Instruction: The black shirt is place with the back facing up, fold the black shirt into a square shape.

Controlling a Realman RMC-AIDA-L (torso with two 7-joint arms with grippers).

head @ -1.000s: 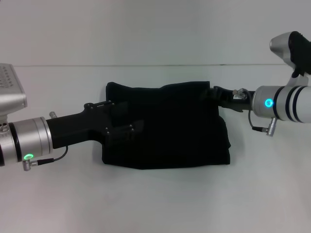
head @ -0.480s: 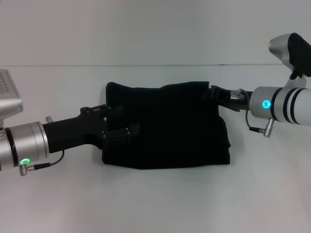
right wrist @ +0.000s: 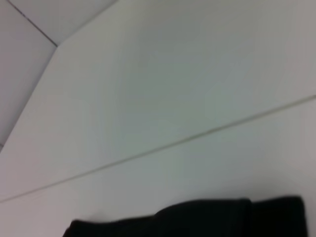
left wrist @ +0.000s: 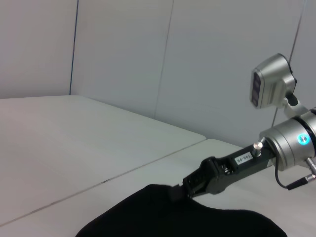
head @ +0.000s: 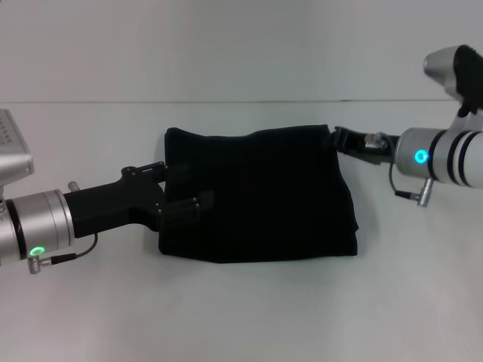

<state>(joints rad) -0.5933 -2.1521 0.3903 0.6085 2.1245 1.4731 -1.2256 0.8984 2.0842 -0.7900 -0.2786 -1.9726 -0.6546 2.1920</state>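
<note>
**Inspector:** Where is the garment?

**Onlooker:** The large plain matte black fabric shirt (head: 260, 194) lies in the middle of the flat white table (head: 241, 309), folded into a compact, roughly rectangular bundle. Its far edge is uneven, with a slight hump toward the right corner; its near edge is nearly straight, and layers show along the right side. From the left wrist view the shirt (left wrist: 182, 219) appears as a dark mound low in the picture; from the right wrist view only its far edge (right wrist: 197, 219) is seen against the table.

**Inspector:** The left tool?

**Onlooker:** The left black tool (head: 185, 188) reaches in from the robot's left, level with the table, overlapping the shirt's left edge. Its fingers sit one above the other over the dark cloth. Black on black; still, they are spread, not pinching fabric.

**Inspector:** And the right?

**Onlooker:** The right black tool (head: 337, 138) comes in from the robot's right, its tip at the shirt's far right corner. In the left wrist view the same tool (left wrist: 190, 185) meets the cloth's edge. I cannot tell whether contact is a pinch or a mere touch, but the fingers are closed.

**Inspector:** Surroundings?

**Onlooker:** A thin seam line (head: 113, 102) crosses the table behind the shirt. Pale wall panels (left wrist: 123, 59) stand beyond.
</note>
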